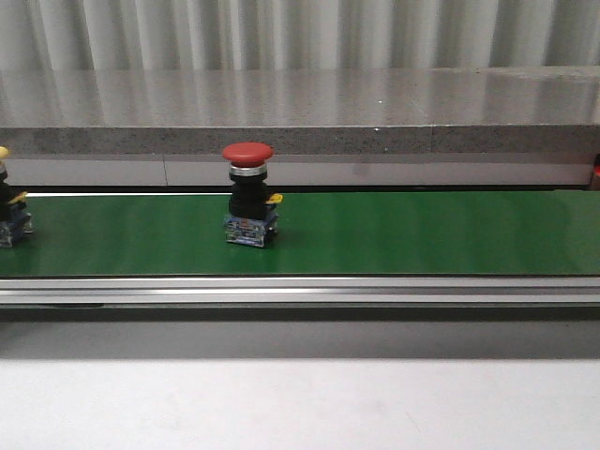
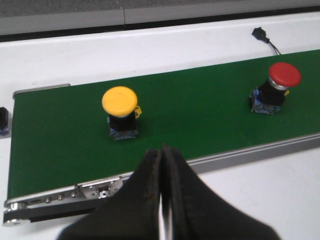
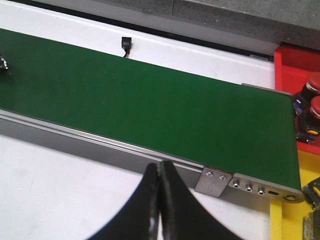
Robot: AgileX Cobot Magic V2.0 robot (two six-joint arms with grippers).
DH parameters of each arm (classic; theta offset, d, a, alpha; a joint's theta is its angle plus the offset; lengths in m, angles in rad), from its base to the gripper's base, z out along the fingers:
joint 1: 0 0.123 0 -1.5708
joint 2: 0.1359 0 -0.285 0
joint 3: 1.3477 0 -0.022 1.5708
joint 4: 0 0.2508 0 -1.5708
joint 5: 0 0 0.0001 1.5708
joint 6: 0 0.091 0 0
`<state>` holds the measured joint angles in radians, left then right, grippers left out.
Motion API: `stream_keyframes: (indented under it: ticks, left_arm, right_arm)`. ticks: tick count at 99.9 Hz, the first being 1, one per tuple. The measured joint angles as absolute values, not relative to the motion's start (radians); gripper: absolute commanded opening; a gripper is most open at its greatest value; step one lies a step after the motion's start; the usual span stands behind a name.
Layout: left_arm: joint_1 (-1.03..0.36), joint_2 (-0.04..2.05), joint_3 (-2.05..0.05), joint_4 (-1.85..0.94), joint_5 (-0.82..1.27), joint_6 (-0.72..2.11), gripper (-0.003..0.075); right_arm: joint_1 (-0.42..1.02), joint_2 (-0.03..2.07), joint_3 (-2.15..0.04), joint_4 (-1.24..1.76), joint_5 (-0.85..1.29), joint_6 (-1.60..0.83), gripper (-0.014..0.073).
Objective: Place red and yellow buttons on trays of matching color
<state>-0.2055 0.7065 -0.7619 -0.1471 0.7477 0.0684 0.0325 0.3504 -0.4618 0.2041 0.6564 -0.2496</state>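
Observation:
A red button [image 1: 248,192] stands upright on the green belt [image 1: 394,234], left of the middle in the front view; the left wrist view also shows this red button [image 2: 278,86]. A yellow button [image 2: 120,111] stands on the same belt nearer its left end, and only its edge [image 1: 7,211] shows at the left border of the front view. My left gripper [image 2: 162,152] is shut and empty, hanging over the belt's near rail in front of the yellow button. My right gripper [image 3: 160,165] is shut and empty near the belt's right end. A red tray [image 3: 295,70] holds two red buttons [image 3: 311,100]. A yellow tray [image 3: 287,220] lies beside it.
The conveyor's metal rail [image 1: 300,291] runs along the near side, with white tabletop [image 1: 300,403] in front. A grey ledge [image 1: 300,136] and a corrugated wall stand behind the belt. A small black connector [image 3: 126,46] with a wire lies on the white surface past the belt.

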Motion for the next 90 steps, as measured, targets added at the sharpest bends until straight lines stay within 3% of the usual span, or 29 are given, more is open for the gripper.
stream_keyframes:
  ticks: [26, 64, 74, 90]
  left_arm:
    - [-0.206, 0.458, -0.610, -0.180, 0.754, 0.068, -0.0020]
    - [-0.206, 0.412, -0.577, -0.181, 0.763, 0.068, -0.0020]
    - [-0.206, 0.412, -0.577, -0.181, 0.763, 0.068, -0.0020]
    - [-0.206, 0.412, -0.577, -0.181, 0.763, 0.068, -0.0020]
  right_arm:
    - [0.033, 0.350, -0.462, 0.204, 0.656, -0.250, -0.0067]
    - [0.125, 0.504, -0.591, 0.204, 0.732, -0.250, -0.0044]
    - [0.173, 0.609, -0.678, 0.204, 0.763, -0.250, 0.0053]
    - [0.235, 0.789, -0.809, 0.237, 0.791, -0.250, 0.0396]
